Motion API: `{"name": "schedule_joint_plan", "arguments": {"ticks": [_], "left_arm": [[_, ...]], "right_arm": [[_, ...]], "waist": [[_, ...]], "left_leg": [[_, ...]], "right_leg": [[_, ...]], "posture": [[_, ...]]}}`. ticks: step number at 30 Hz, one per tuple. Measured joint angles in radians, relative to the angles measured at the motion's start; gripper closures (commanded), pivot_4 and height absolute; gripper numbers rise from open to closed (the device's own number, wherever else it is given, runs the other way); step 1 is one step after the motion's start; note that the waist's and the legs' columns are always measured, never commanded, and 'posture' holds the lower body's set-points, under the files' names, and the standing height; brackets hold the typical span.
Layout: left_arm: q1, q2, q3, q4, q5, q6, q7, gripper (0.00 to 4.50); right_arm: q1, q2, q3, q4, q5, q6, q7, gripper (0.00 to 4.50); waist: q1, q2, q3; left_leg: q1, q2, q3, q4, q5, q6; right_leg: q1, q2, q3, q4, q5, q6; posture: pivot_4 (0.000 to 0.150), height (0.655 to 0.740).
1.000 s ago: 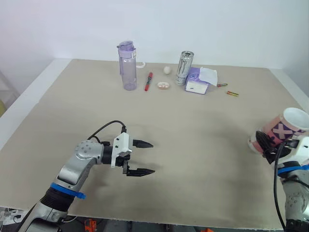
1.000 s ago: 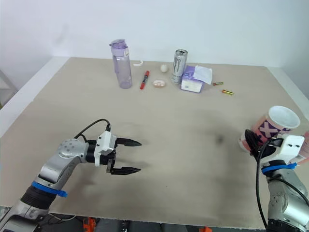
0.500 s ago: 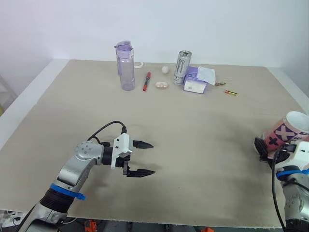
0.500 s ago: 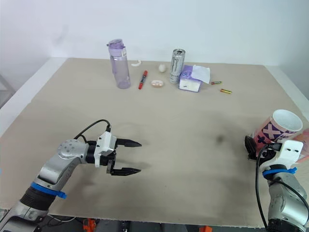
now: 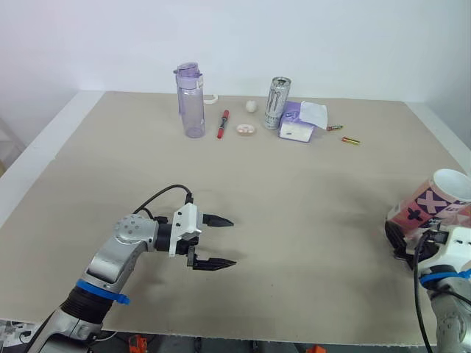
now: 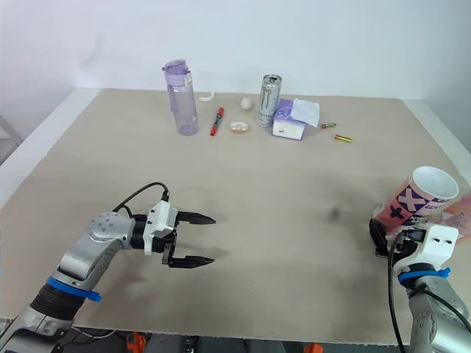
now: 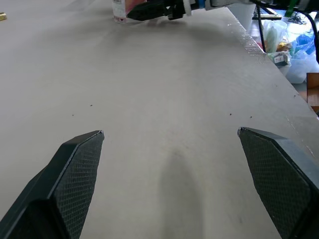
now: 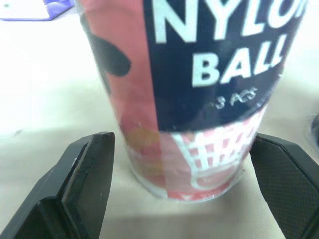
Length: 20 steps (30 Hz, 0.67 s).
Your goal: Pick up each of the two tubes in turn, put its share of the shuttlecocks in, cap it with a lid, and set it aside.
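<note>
Left gripper (image 5: 232, 240): fingers wide apart, nothing between them, low over the table (image 5: 294, 184).
Room ahead of it: bare tabletop right across to the tube (image 6: 416, 200), which is well apart from it.
Right gripper (image 8: 183, 142): fingers apart, one on each side of the tube's base.
Tube: stands mouth-up between those fingers, near the table's right edge.
Right wrist view: "NYLON BALL" printed on the tube.
Left wrist view: table edge running alongside, bags (image 7: 294, 45) beyond it.
Far side: bottle (image 5: 192, 101), can (image 5: 277, 104), well beyond both grippers.

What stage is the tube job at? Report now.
Done: nothing visibly; the tube sits uncapped, mouth open, near the table's right edge. In hand: right tool sits open around its base. Left tool hovers open, empty. Left: filling, capping, setting aside.
</note>
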<state>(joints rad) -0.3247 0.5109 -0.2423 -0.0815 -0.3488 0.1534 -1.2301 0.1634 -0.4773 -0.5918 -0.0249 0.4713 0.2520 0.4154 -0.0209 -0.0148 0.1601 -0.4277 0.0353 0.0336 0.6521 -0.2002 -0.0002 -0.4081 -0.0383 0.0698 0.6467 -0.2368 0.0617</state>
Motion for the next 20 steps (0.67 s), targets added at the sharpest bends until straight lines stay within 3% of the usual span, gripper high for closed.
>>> {"name": "schedule_joint_plan", "arguments": {"ticks": [13,16,20], "left_arm": [[0.014,0.019,0.027,0.039,0.019,-0.025,0.027,0.0],[0.028,0.019,0.056,0.05,0.019,-0.026,0.058,0.0],[0.09,0.04,0.101,0.051,0.043,-0.023,0.141,0.0]], "right_arm": [[0.315,-0.074,-0.047,-0.213,0.039,0.012,0.201,0.04],[0.301,-0.129,0.048,-0.298,0.036,-0.049,0.347,0.04],[0.116,-0.182,0.276,-0.297,-0.026,-0.145,0.517,0.04]], "waist": [[-0.004,0.0,0.0],[-0.011,-0.001,0.001],[-0.015,-0.004,0.003]], "left_leg": [[0.003,0.001,0.003,-0.001,0.0,0.0],[0.005,0.004,0.003,-0.001,0.0,0.0],[0.005,0.005,0.004,-0.001,-0.001,-0.001]], "right_leg": [[-0.001,-0.002,0.001,0.0,0.0,-0.001],[0.0,-0.001,0.001,0.0,0.001,-0.002],[-0.001,-0.001,0.001,0.0,0.002,-0.003]], "posture": [[0.15,0.74],[0.15,0.74],[0.15,0.74]]}}
